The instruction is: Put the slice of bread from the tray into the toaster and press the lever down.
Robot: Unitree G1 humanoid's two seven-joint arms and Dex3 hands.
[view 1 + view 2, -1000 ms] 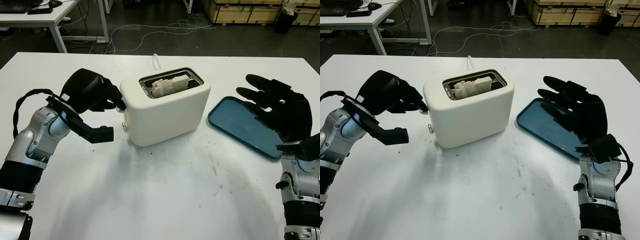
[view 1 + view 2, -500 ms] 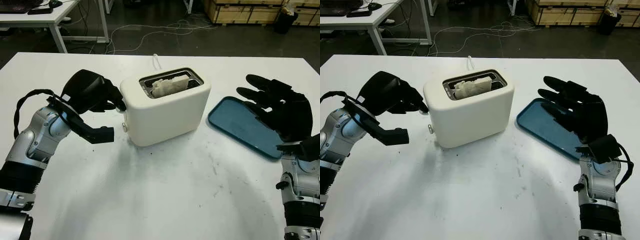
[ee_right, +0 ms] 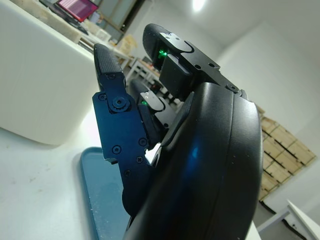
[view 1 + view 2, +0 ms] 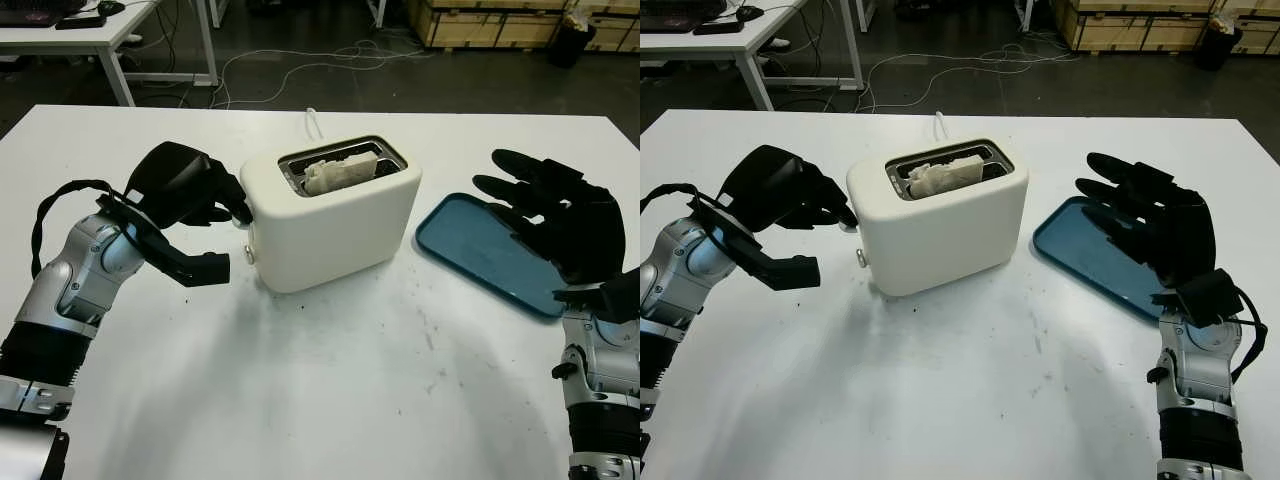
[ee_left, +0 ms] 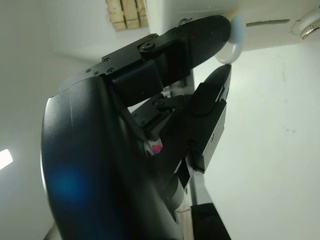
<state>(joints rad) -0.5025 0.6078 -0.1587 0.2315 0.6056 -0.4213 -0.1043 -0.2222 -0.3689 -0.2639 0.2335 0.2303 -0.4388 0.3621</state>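
Left eye view: white toaster (image 4: 335,215) at centre of the frame on the white table (image 4: 330,400); slice of bread (image 4: 340,172) already seated in the top slot, its upper edge showing above the rim. Blue tray (image 4: 485,252) at centre right, bare, close beside the toaster. Left hand (image 4: 190,195) at centre left, fingers curled with the tips up against the toaster's left end at the lever (image 4: 243,215); it grips nothing, only presses there. Right hand (image 4: 550,215) at right, open and holding nothing, poised above the tray's far side. Right eye view: same layout; toaster (image 4: 940,225) at centre, left hand (image 4: 790,195) at its left end, a small metal tab (image 4: 860,258) lower on that end face, white power cord (image 4: 939,123) running off behind. Left wrist view: black fingers (image 5: 200,42) reaching to the upper right of the frame, one tip on a pale rounded knob (image 5: 232,37), judged to be the lever. Right wrist view: the open hand's shell at right, tray (image 3: 100,195) at lower left, toaster wall (image 3: 40,85) at upper left. Judgement: insertion done, lever press in hand. Risks: the fingertip sits near the knob's edge and could slide off on the downstroke; a sideways push could shove the unbraced toaster across the table toward the tray; a short stroke might fail to latch.
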